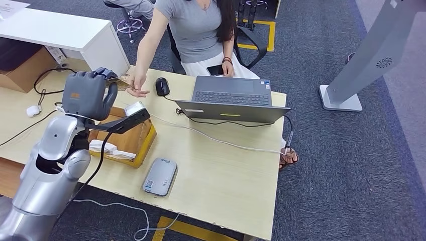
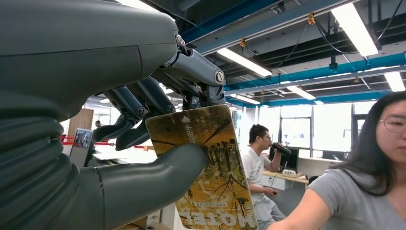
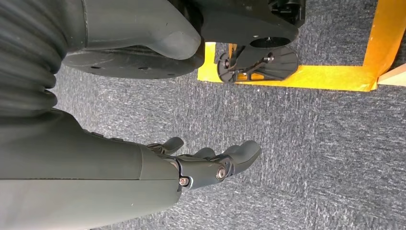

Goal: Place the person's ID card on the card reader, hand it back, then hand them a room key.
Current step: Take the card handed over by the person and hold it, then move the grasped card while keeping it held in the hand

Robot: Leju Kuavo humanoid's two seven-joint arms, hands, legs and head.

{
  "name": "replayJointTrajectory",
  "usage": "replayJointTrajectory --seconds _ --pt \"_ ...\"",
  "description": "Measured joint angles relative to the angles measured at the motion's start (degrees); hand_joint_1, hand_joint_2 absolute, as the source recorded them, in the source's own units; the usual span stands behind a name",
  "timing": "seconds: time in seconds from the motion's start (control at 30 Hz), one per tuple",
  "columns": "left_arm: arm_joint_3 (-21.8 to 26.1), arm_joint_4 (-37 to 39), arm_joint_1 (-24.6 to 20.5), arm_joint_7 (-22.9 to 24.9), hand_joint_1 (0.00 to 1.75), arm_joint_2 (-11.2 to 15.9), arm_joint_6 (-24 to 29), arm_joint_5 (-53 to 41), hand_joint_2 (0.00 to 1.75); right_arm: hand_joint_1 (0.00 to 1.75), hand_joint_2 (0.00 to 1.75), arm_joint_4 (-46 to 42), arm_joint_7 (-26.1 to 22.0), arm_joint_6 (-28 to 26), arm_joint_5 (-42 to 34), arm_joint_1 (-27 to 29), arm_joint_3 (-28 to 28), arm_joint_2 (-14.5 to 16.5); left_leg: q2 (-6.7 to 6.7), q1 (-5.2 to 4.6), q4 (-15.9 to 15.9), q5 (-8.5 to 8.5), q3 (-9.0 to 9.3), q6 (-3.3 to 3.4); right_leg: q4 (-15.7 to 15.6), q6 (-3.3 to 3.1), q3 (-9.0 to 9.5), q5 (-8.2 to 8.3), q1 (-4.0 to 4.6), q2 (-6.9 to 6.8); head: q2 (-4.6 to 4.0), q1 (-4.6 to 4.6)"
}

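My left hand [image 1: 90,93] is raised over the table's far left and pinches a yellow-brown hotel room key card [image 2: 210,172] between thumb and fingers. In the head view the card [image 1: 119,80] pokes out toward the person's open hand [image 1: 136,89], which reaches across the table just beside it. The grey card reader [image 1: 160,176] lies flat near the table's front edge, with nothing on it. My right hand [image 3: 210,163] hangs over the carpet, fingers apart and holding nothing.
An open cardboard box [image 1: 131,138] with white paper sits under my left forearm. A laptop [image 1: 232,98] and a black mouse [image 1: 162,86] stand at the far side before the seated person [image 1: 198,30]. Cables cross the wooden table [image 1: 226,170]. A white cabinet [image 1: 65,35] stands far left.
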Motion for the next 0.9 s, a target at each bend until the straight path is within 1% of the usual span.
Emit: replayJointTrajectory --seconds 0.3,0.4,0.5,0.6,0.7,0.8,0.9 --pt "-0.09 -0.57 0.05 -0.6 1.75 -0.3 0.19 0.76 1.75 0.0 1.75 -0.01 0.0 0.05 -0.04 0.0 0.0 0.0 0.0 0.0 0.0 0.0 0.0 0.0 0.0 0.0 0.0 0.0 0.0 0.0 0.0 0.0" --pt "-0.12 -1.46 1.01 -1.68 1.75 -0.53 0.96 2.64 1.75 0.0 1.75 -0.02 -0.07 0.09 -0.27 0.01 0.0 0.0 0.0 0.0 0.0 0.0 0.0 0.0 0.0 0.0 0.01 0.0 0.0 0.01 0.0 0.01" --pt "-0.12 -4.23 4.73 -3.79 1.75 -0.82 2.86 5.38 1.75 0.0 1.75 -0.04 -0.26 0.2 -0.95 0.06 -0.02 0.0 0.04 -0.02 0.0 -0.02 0.0 0.0 0.0 0.0 0.02 0.0 -0.01 0.03 0.0 0.01" --pt "-0.12 -7.73 10.78 -5.73 1.75 -0.96 4.98 6.92 1.75 0.0 1.75 -0.08 -0.44 0.21 -1.28 0.22 -0.09 0.0 0.07 -0.03 0.0 -0.05 -0.01 0.01 -0.01 0.0 0.0 -0.03 -0.01 0.05 0.0 0.0" --pt "-0.12 -10.28 16.07 -6.56 1.75 -0.84 6.19 7.27 1.75 0.0 1.75 -0.19 -0.5 0.16 -1.34 0.44 -0.19 0.0 0.06 -0.02 0.0 -0.06 -0.01 0.0 -0.01 0.01 -0.02 -0.07 -0.01 0.03 0.0 0.0" --pt "-0.12 -11.88 18.98 -6.81 1.75 -0.61 6.44 7.4 1.75 0.0 1.75 -0.3 -0.5 0.13 -1.52 0.58 -0.27 0.0 0.05 -0.01 -0.01 -0.05 -0.01 0.0 -0.01 0.01 -0.01 -0.07 -0.01 0.02 0.0 -0.01" --pt "-0.12 -12.81 20.23 -6.94 1.75 -0.53 6.51 7.52 1.75 0.0 1.75 -0.35 -0.51 0.14 -1.83 0.66 -0.31 0.0 0.04 -0.01 -0.01 -0.02 0.0 -0.01 0.0 0.0 0.01 -0.04 0.0 0.01 0.0 0.0"
